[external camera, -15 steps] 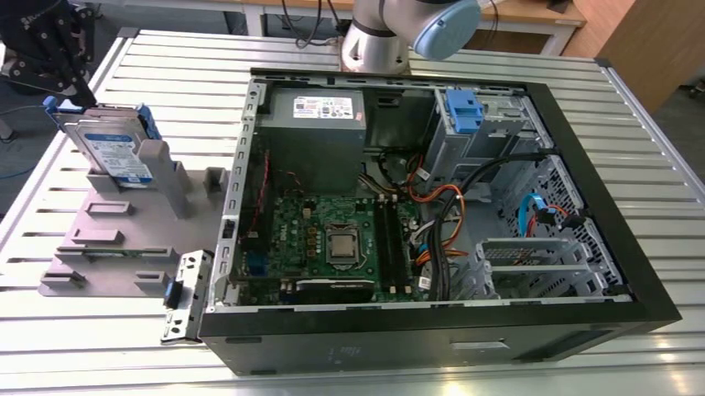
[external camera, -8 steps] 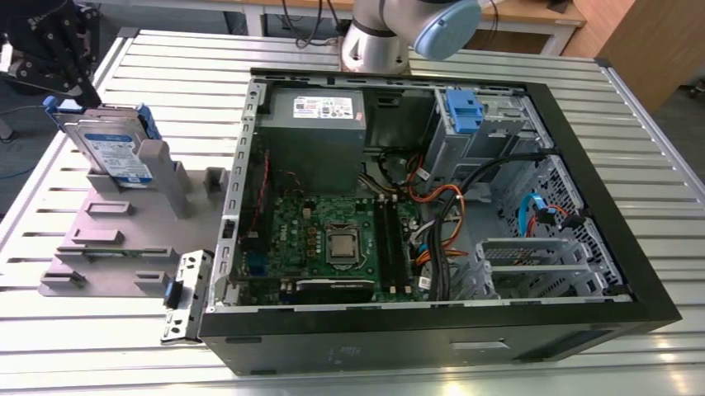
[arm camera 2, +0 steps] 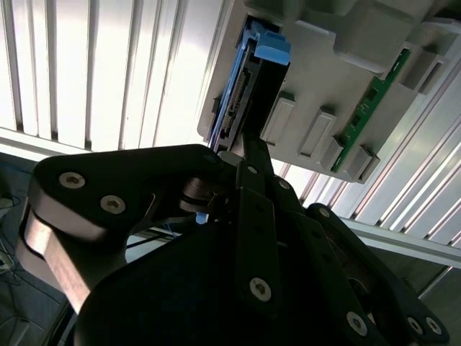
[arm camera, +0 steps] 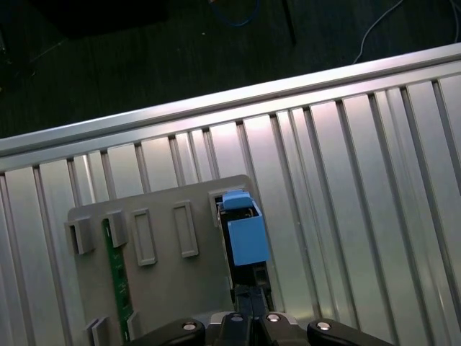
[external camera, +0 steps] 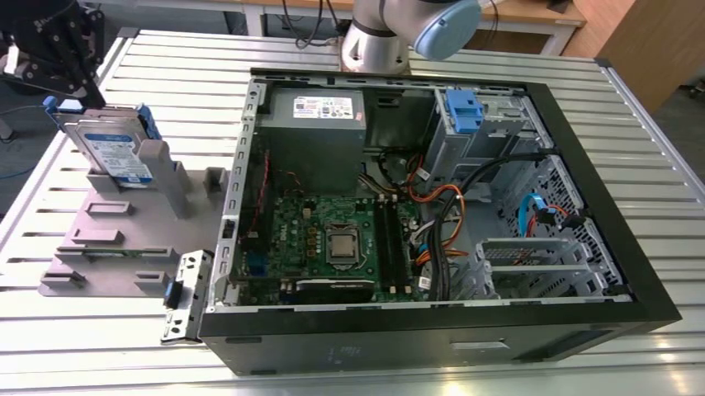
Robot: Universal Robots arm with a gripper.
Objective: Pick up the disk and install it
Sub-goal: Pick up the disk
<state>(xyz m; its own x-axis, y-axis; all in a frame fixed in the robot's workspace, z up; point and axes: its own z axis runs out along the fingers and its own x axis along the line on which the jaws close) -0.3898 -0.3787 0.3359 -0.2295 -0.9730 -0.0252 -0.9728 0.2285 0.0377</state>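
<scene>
From my console, the slatted metal table [external camera: 639, 107] carries everything: the open computer case [external camera: 441, 340] lies on its side across the middle and the exterior view's right, and a grey holder [external camera: 111, 239] sits just beside it on the exterior view's left. The gripper [arm camera: 248, 301] is down over the far end of that holder, right at the upper end of the disk [external camera: 111, 153]. I cannot tell from these views whether the jaws are clamped on it or only close to it. The disk stands on edge in a slot of the holder, outside the case. Its long axis runs up out of the slot, leaning a little. Its labelled face is turned toward the exterior camera, and blue rails run along its narrow sides. In the second wrist view I take the edge nearest the gripper to be the connector end. I judge this to be the pick-up itself. To do it well I would centre the grip on the flat faces, clear of the blue rails, and draw straight along the slot so nothing binds. A green memory stick [arm camera 2: 367, 108] lies in a neighbouring slot, well apart from the disk.
</scene>
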